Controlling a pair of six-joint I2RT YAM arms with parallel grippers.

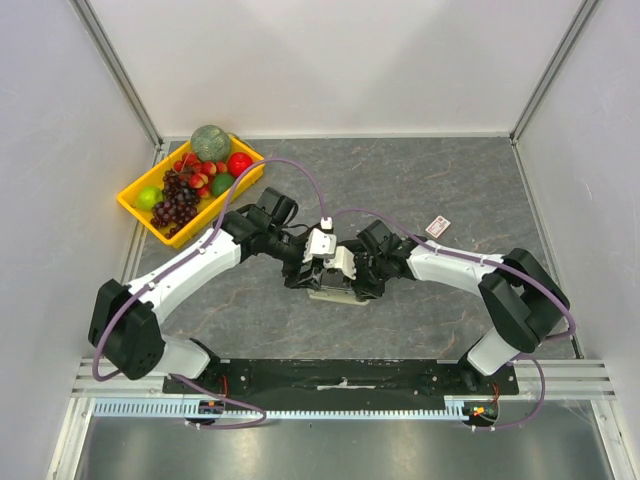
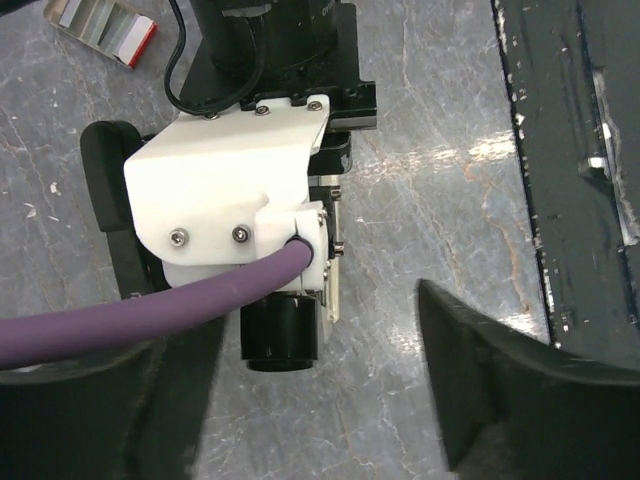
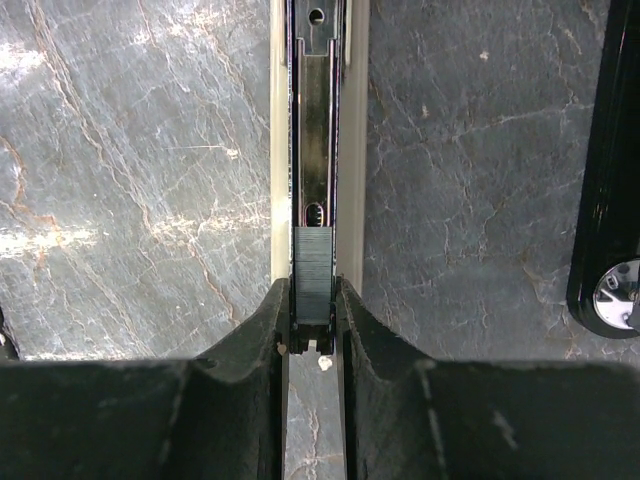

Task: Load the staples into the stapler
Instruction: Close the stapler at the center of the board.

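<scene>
grey marbled table (image 1: 420, 170) carries everything, and the left arm (image 1: 190, 265) and right arm (image 1: 450, 265) lean in from the lower corners of the top view to meet at its centre, likely so that both can reach the stapler there. a yellow tray (image 1: 135, 205) of fruit sits in the upper left, well apart and out of the way. the stapler (image 3: 318, 120) lies flat under the two wrists, its magazine open as a long channel running up the middle of the right wrist view, which is how it must lie to take a strip from above. the small white-and-red box (image 1: 437, 227) rests to the right of centre, near the right arm but apart from the stapler. the staples (image 3: 313, 270), a short grey strip, sit in line with the channel at its lower end. the right gripper (image 3: 312, 300) is nearly pressed together, pinching the end of the rail around that strip from both sides, seemingly to hold it steady. the left gripper (image 2: 320, 350) is spread wide in the lower part of its view, holding nothing, hovering just beside the right wrist's white camera housing (image 2: 225, 190).
</scene>
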